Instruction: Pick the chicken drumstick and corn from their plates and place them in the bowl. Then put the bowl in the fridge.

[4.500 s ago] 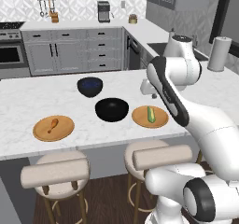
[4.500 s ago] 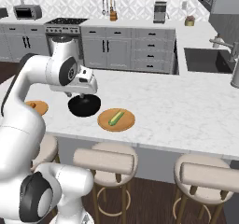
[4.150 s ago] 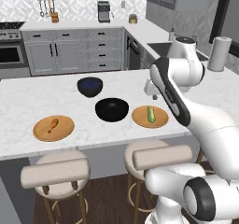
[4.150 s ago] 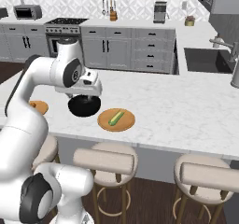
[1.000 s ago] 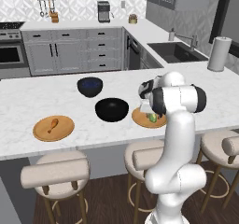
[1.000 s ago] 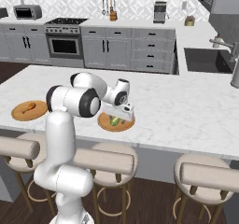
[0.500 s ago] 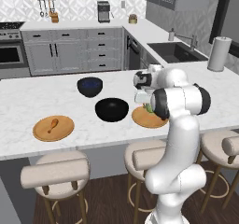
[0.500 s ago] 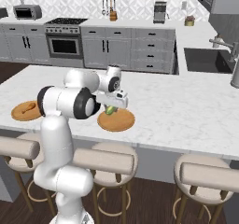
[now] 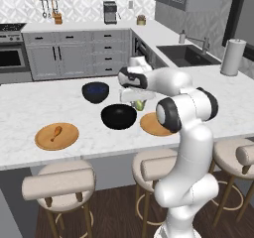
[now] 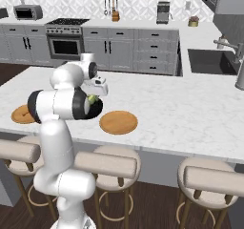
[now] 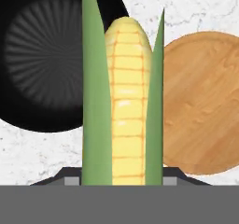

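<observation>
Gripper (image 9: 139,103) clamped on corn (image 11: 123,106) above black bowl (image 9: 119,116); chicken drumstick (image 9: 56,132) on left plate (image 9: 42,142)

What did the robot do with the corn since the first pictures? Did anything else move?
The base stayed still. The hand closed on the corn, lifted it off its plate, now bare, and carried it toward the black bowl. It hangs in the air between the plate and the bowl. The chicken drumstick stayed on its own plate, and the blue bowl stayed put.
</observation>
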{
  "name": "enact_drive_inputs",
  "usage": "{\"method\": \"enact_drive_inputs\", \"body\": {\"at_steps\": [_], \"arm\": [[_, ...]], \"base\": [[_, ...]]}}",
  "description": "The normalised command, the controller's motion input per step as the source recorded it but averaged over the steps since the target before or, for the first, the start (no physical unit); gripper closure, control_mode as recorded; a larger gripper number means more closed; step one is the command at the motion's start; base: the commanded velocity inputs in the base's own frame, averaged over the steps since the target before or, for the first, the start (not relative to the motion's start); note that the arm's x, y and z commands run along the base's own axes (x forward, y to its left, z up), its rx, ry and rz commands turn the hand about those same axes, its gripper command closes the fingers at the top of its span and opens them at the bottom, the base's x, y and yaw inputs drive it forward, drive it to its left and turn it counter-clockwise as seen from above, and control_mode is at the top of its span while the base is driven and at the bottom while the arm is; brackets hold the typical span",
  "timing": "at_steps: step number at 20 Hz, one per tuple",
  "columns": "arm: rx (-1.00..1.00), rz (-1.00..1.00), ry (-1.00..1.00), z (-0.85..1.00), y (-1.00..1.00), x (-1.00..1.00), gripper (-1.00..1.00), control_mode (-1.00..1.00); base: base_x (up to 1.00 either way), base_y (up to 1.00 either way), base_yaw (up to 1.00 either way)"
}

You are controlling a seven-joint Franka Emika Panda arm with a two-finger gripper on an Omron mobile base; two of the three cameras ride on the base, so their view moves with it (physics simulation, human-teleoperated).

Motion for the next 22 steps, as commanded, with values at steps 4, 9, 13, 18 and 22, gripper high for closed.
{"method": "enact_drive_inputs", "body": {"at_steps": [4, 9, 13, 18, 22], "arm": [[-0.01, 0.02, -0.05, -0.36, 0.78, 0.05, 1.0, -1.0], [0.0, 0.0, -0.18, -0.52, 0.08, 0.27, 1.0, -1.0], [0.0, 0.0, 0.02, -0.03, 0.0, 0.54, 1.0, -1.0], [0.0, 0.0, 0.01, -0.22, 0.05, 0.2, 1.0, -1.0], [0.0, 0.0, 0.0, -0.28, 0.01, 0.0, 1.0, -1.0]], "base": [[0.0, 0.0, 0.0], [0.0, 0.0, 0.0], [0.0, 0.0, 0.0], [0.0, 0.0, 0.0], [0.0, 0.0, 0.0]]}}
